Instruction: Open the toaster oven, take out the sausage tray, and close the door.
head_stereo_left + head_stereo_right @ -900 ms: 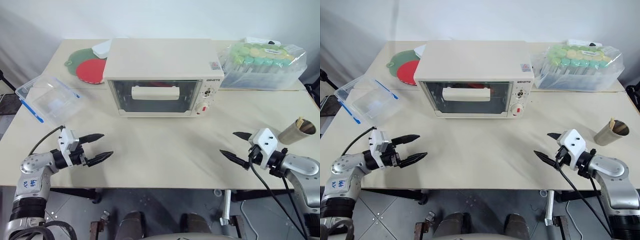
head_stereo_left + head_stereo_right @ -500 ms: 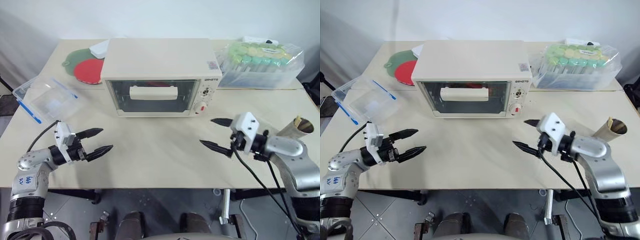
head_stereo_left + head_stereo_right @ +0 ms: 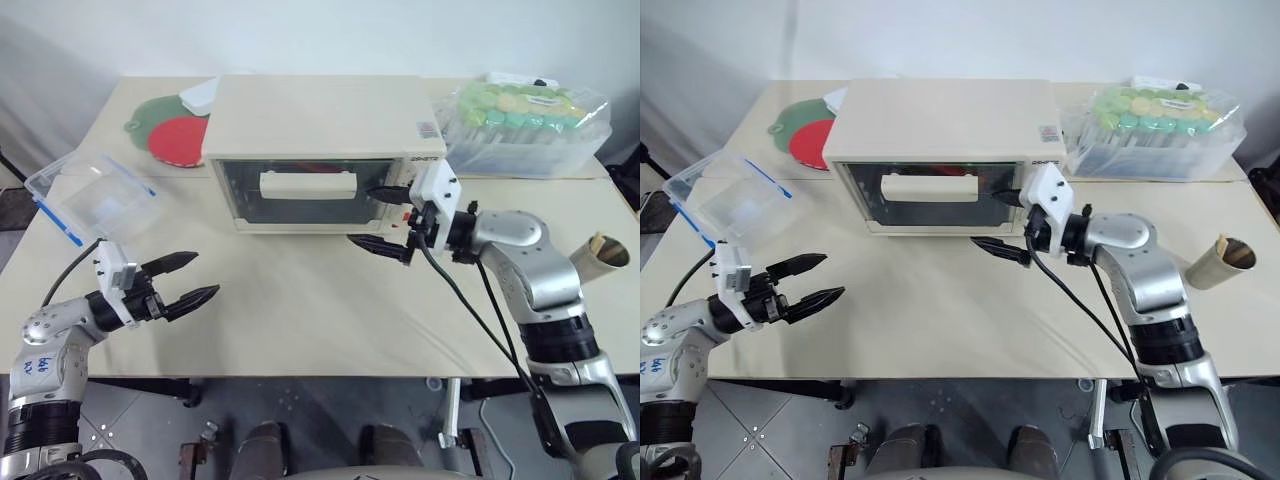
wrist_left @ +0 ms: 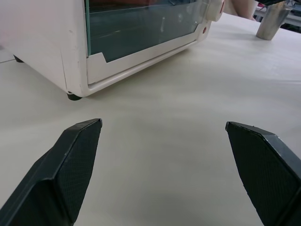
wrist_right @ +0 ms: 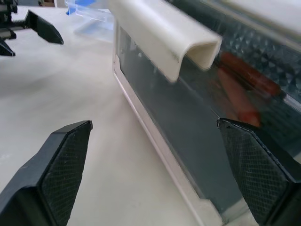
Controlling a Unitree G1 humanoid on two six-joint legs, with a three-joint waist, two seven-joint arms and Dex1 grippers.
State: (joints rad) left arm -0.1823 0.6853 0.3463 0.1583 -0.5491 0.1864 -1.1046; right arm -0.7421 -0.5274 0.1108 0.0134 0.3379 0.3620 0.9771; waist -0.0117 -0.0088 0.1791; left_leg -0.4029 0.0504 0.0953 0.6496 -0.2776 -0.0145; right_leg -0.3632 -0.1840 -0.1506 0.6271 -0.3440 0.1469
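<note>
The cream toaster oven (image 3: 320, 115) stands at the middle back of the table, its glass door (image 3: 300, 205) shut. The door's bar handle (image 5: 164, 40) sits close ahead of my right gripper (image 3: 365, 215). That gripper is open and level in front of the door's right end, touching nothing. Through the glass I see red sausages (image 5: 237, 92) on the sausage tray, whose metal is hard to make out. My left gripper (image 3: 205, 274) hovers open over the table's front left, well away from the oven (image 4: 47, 42).
A clear blue-rimmed box (image 3: 95, 200) lies at the left. Red and green round plates (image 3: 175, 140) sit behind it. A bag of capped tubes (image 3: 525, 125) is at the back right, and a metal cup (image 3: 597, 262) at the right edge.
My right arm has swung from the table's front right up and leftward to the oven's door. The left gripper has stayed about where it was.
</note>
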